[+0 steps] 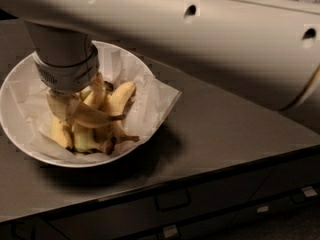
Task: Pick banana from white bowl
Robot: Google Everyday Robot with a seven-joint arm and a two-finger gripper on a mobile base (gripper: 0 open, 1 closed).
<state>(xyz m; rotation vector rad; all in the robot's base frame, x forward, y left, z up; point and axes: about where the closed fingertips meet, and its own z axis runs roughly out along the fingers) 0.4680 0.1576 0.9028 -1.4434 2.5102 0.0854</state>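
The white bowl (20, 84), wide, shallow and lined with crumpled white paper, sits on the left of the dark counter and holds several bananas. My gripper (80, 109) reaches straight down into the bowl from the grey wrist. Its fingers (98, 86) are closing around the banana (92, 116), a plump, pale yellow, curved one that lies crosswise with its thin brownish stem pointing right. It rests just above the other bananas (122, 94), some of which have dark stem ends. The wrist hides the back of the pile.
My large white arm (210, 44) crosses the top of the view above the counter (225, 134). The liner paper (162, 101) sticks out over the bowl's right rim. Drawer fronts with handles (172, 201) run below the counter's front edge.
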